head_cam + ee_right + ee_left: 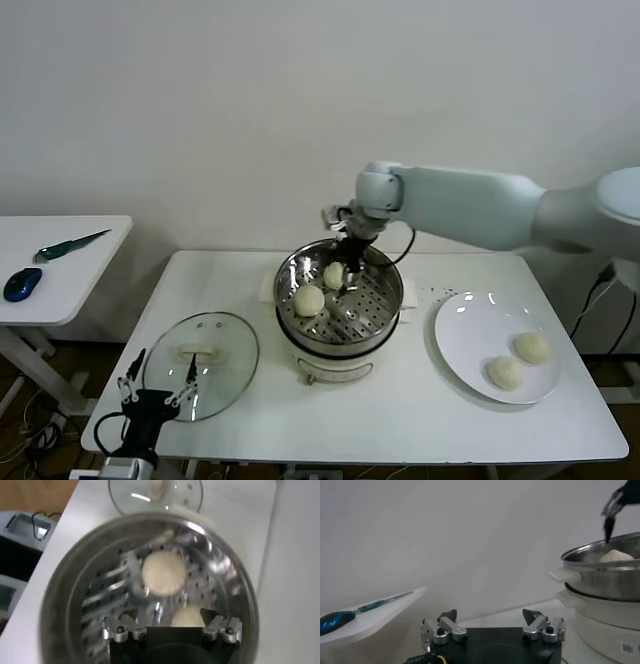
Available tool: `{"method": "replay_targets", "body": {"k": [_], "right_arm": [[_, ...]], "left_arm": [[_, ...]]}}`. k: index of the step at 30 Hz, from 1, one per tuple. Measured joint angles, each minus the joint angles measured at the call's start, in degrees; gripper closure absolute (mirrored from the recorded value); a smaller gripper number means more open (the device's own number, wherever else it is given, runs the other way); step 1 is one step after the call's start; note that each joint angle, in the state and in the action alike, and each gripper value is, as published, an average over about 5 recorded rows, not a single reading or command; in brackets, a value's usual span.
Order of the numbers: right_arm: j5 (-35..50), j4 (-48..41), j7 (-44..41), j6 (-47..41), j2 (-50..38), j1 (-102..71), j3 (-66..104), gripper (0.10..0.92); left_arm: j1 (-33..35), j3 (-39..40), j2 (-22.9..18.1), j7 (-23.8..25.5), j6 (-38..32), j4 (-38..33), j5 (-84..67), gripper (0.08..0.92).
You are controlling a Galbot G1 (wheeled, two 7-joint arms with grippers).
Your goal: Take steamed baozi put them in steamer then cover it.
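Observation:
The steel steamer (385,310) stands mid-table with two baozi on its perforated tray, one (308,299) nearer the left, one (334,274) farther back. My right gripper (350,264) hangs open just over the rear baozi (187,616), fingers either side of it and apart from it; the other baozi (163,573) lies nearer me. Two more baozi (531,347) (505,373) rest on the white plate (465,320) at the right. The glass cover (205,360) lies flat on the table at the left. My left gripper (160,385) waits open at the cover's near edge, holding nothing (492,616).
A white side table (60,262) at the far left carries a green-handled knife (70,245) and a blue mouse (22,284). The steamer's white side handle (562,575) shows in the left wrist view. Cables hang at the table's right end.

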Motion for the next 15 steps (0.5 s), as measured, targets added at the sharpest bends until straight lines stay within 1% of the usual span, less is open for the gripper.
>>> {"method": "replay_targets", "body": {"k": [7,11,15], "right_arm": [[-7.5,6.2,-2.4,2.4,-14.0,-0.6,0.2,0.203],[-13.1,7.7,-3.1,3.7,-20.7,-5.0,2.6,0.203],[-18.5,7.7,-3.4,5.0,-25.5,-11.2,6.3,0.203]], "left_arm": [[-0.1,-0.1,-0.1,-0.1,0.4,-0.4,0.4,0.177],[0.0,-0.1,-0.2,-0.1,0.6,-0.7,0.8,0.177],[0.4,-0.1,-0.6,-0.1,0.7,-0.8,1.3,0.177]]}}
